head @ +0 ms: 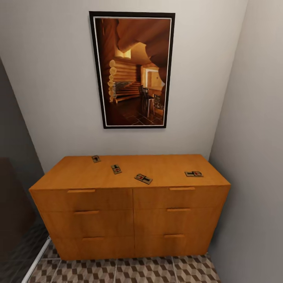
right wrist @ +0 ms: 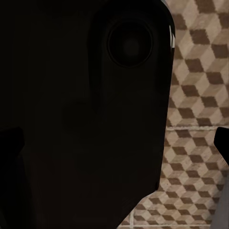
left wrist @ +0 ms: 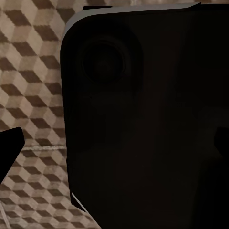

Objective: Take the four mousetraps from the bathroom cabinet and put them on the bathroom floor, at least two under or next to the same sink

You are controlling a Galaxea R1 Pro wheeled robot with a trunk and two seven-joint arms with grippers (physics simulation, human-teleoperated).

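Note:
Several mousetraps lie flat on top of the orange-brown cabinet [head: 129, 220]: one at the back left [head: 96, 158], one beside it [head: 116, 169], one near the front middle [head: 143, 178] and one at the right [head: 194, 173]. The cabinet's drawers are all closed. Bathroom floor [head: 129, 271] with a cube pattern shows in front of it. In the left wrist view my left gripper [left wrist: 114, 152] hangs open over the tiled floor [left wrist: 33, 71], with a dark fingertip [left wrist: 9, 148] at the frame edge. My right gripper [right wrist: 114, 152] is likewise open above the floor [right wrist: 200, 95]. Neither holds anything.
A framed picture [head: 133, 70] hangs on the wall above the cabinet. A grey wall [head: 255, 157] closes the right side of the alcove. A dark panel [head: 11, 204] and a white strip [head: 37, 259] stand at the left. My dark body [left wrist: 143, 119] [right wrist: 86, 95] sits close to both wrists.

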